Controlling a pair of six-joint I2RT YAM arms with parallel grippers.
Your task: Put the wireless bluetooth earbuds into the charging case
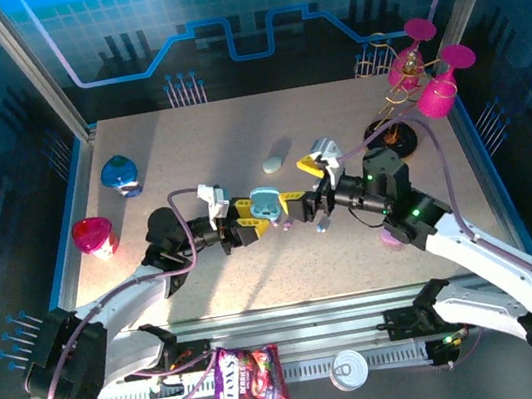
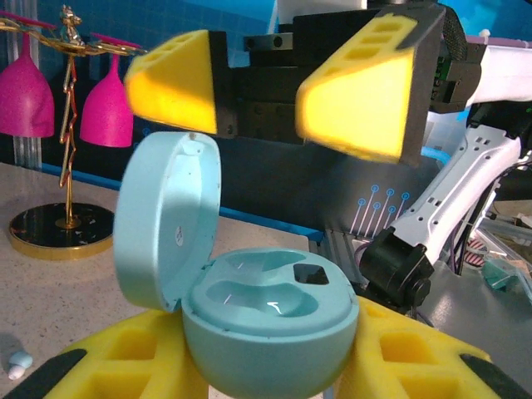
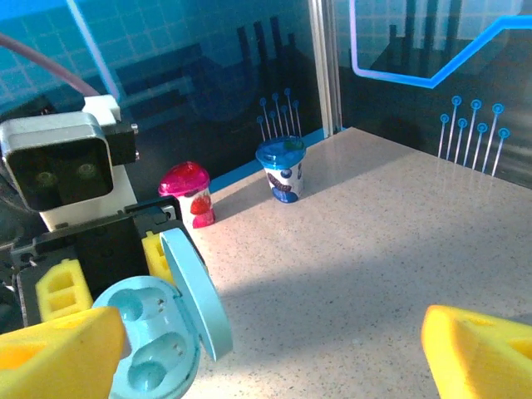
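My left gripper (image 1: 266, 210) is shut on the light blue charging case (image 1: 264, 202), which is pinched between its yellow fingers (image 2: 399, 357). The case body (image 2: 266, 332) sits upright with its lid (image 2: 166, 220) swung open, and both wells are empty. My right gripper (image 2: 262, 91) hovers just above and beyond the case, open wide with nothing between its fingers. From the right wrist, the case (image 3: 154, 341) lies by the lower left finger (image 3: 58, 353), and the right gripper (image 3: 266, 357) spans bare table. A tiny pale earbud (image 2: 18, 362) lies on the table.
A pale green pebble shape (image 1: 272, 163) lies just beyond the grippers. A purple piece (image 1: 391, 237) shows under the right forearm. Blue (image 1: 120, 174) and pink (image 1: 95, 237) cups stand at the left. A stand of pink glasses (image 1: 420, 84) is at the back right.
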